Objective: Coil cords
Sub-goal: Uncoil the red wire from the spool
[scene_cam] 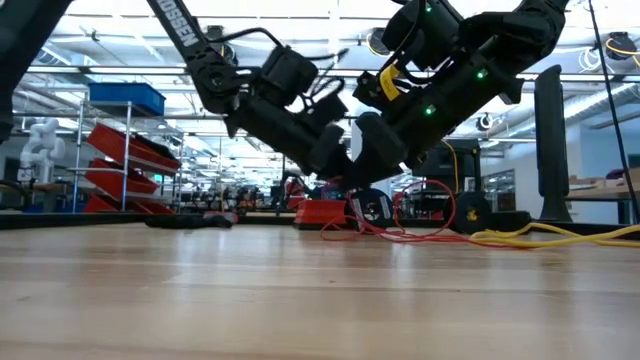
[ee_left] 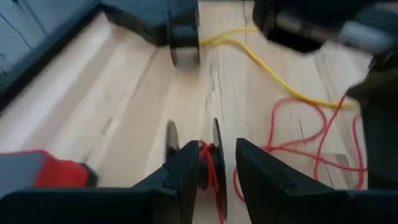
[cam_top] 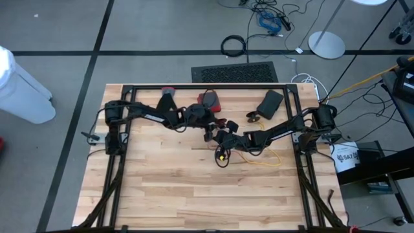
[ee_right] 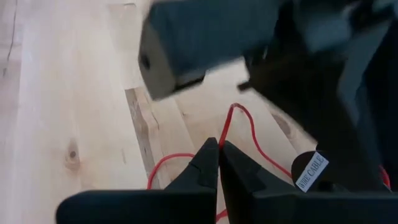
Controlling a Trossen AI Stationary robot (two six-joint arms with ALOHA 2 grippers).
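Right pincer clenched on thin red wire, left pincer still part open around its small black spool just beside, mid-table.

A thin red wire and long yellow cord lay across the pale, knot-flecked wooden table.

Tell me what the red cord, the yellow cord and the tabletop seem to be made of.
Red cord: thin, limp wire, seemingly plastic-sheathed, smooth; it falls in loose loops and the shut right pincer pinches it. Yellow cord: thicker, likely plastic or rubber jacketed, curving softly without kinks. Tabletop: pale wood in joined planks, with visible grain and knots and a slight sheen, perhaps sealed.
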